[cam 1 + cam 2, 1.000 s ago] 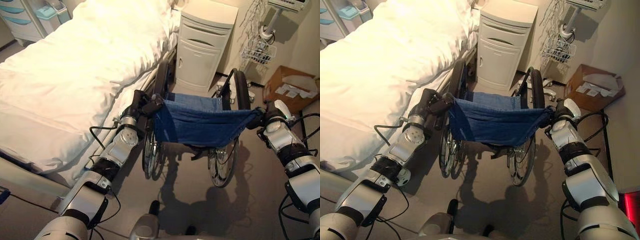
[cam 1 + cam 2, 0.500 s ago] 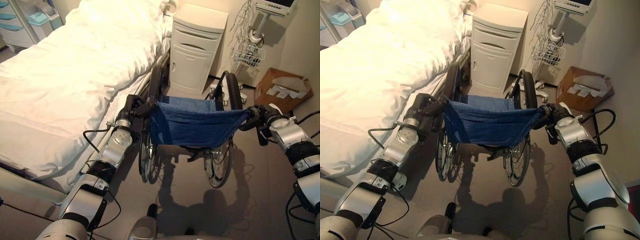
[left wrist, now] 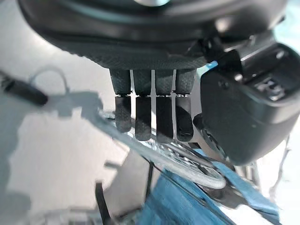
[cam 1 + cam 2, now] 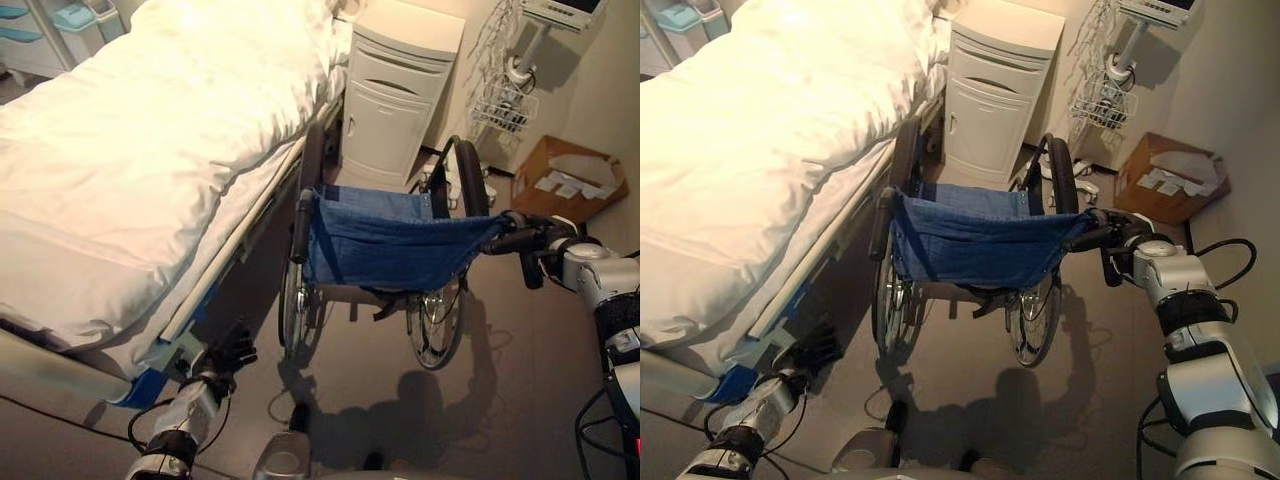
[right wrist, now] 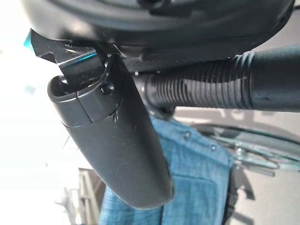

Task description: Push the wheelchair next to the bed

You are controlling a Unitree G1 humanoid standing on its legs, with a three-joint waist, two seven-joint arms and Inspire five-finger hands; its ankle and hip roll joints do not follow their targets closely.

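Finding the wheelchair (image 4: 385,245) parked right alongside the bed (image 4: 130,150), facing the head end, its blue cloth back turned toward the camera. Resting the left wheel (image 4: 295,310) just beside the bed frame, whether touching or not being impossible to tell, with the right wheel (image 4: 440,320) standing out on the open floor (image 4: 400,420).

Reaching in from the right side with the right hand (image 4: 540,245) and holding the right handle (image 5: 197,89) of the wheelchair. Pressing that ribbed grip against the palm, as seen in the right wrist view, fingers appearing curled over it in the head views, the thumb (image 5: 117,140) pointing away below the grip toward the blue cloth.

Hanging the left hand (image 4: 228,355) low near the floor, by the foot-end corner of the bed and well apart from the wheelchair's left handle (image 4: 303,225). Keeping its fingers (image 3: 140,117) side by side in 1 row, loosely bent and relaxed, holding nothing, with a wheel and blue cloth showing past them in the left wrist view.

Leaving the left handle free, nothing touching it.

Standing past the wheelchair: 1 white cabinet (image 4: 395,95) next to the head of the bed, 1 wire basket (image 4: 505,105) on a pole to its right, and 1 cardboard box (image 4: 570,180) on the floor near the wall.
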